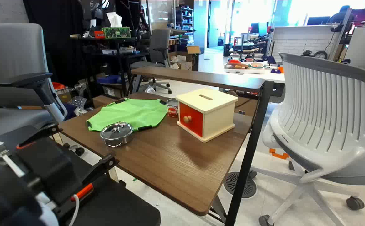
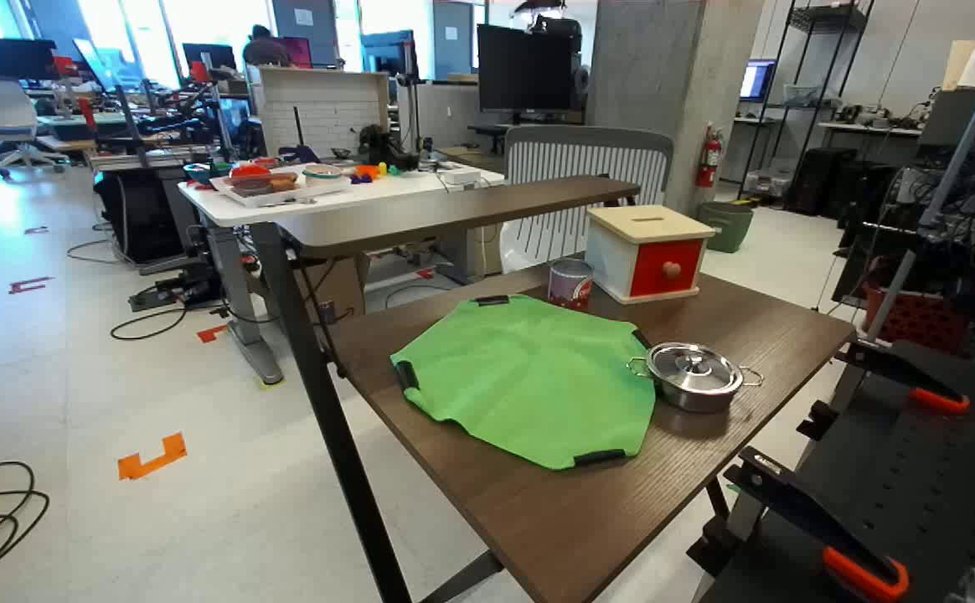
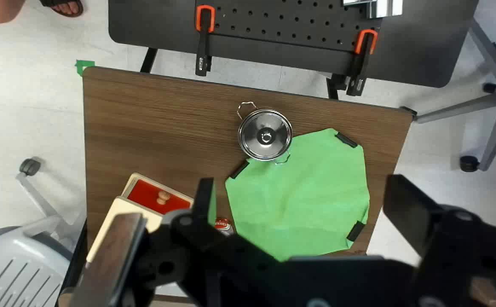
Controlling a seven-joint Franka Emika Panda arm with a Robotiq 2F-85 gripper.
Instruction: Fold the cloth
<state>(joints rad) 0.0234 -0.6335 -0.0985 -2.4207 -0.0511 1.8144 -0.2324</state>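
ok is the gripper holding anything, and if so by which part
Nothing is held; the gripper is open and the cloth lies spread on the table.

Both exterior views slanting down across the table (image 1: 170, 150); wrist view overhead, facing down

Gripper (image 3: 301, 202): black, filled the lower part of the wrist view, jaws set wide apart.
Finger near mid-frame (image 3: 203, 202): stood almost upright, tip toward the top edge.
Finger at frame right (image 3: 408, 213): slanted, tip toward the upper left.
Knuckles (image 3: 457, 238): sat low on both sides, round fastener heads showing.
Gripper body (image 3: 316, 281): spanned the bottom edge between the knuckles, blurred, its finer parts too dark to tell.
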